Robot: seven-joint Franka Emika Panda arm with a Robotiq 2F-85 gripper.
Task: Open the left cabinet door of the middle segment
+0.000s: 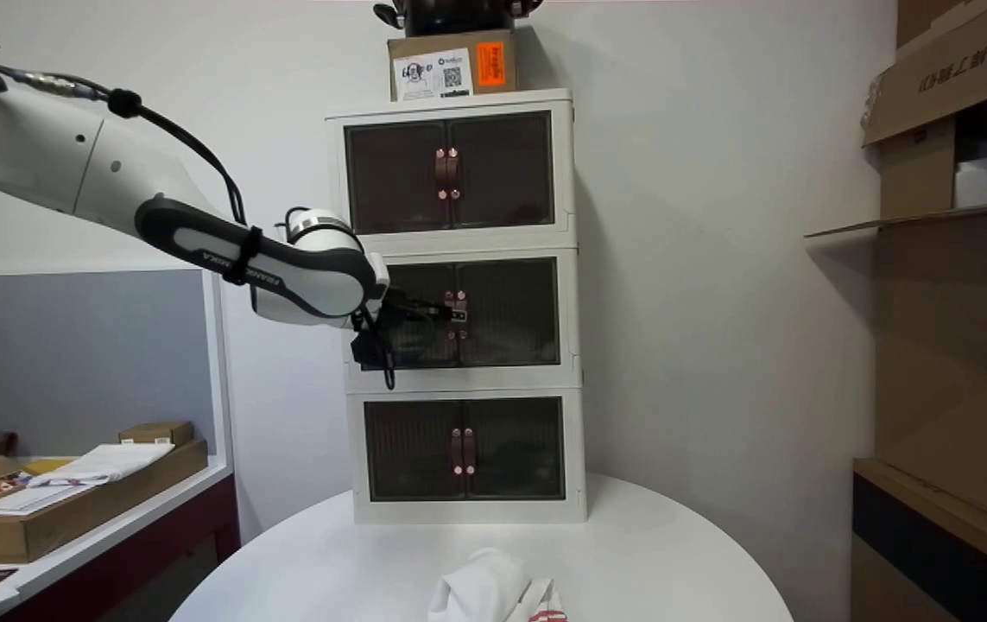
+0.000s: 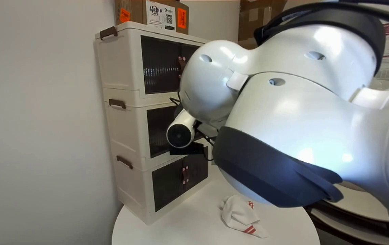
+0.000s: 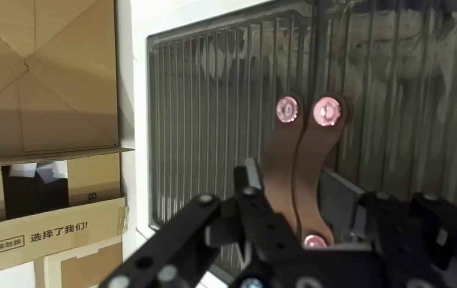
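The gripper (image 3: 290,178) stands parted, astride two brown handles (image 3: 307,172) (touching or not, I cannot tell): one on the closed left cabinet door (image 3: 404,100) of the middle segment (image 1: 569,324), the other, crowding that gap, on the right door (image 1: 515,311). Below lies a white cloth (image 2: 238,214).

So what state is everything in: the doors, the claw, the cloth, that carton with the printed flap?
Left door of the middle segment: shut
Right door there: shut
Top doors: shut
Bottom doors: shut
Claw: sides apart, both middle handles between them; whether it grips them is unclear
Cloth: crumpled
Carton: open
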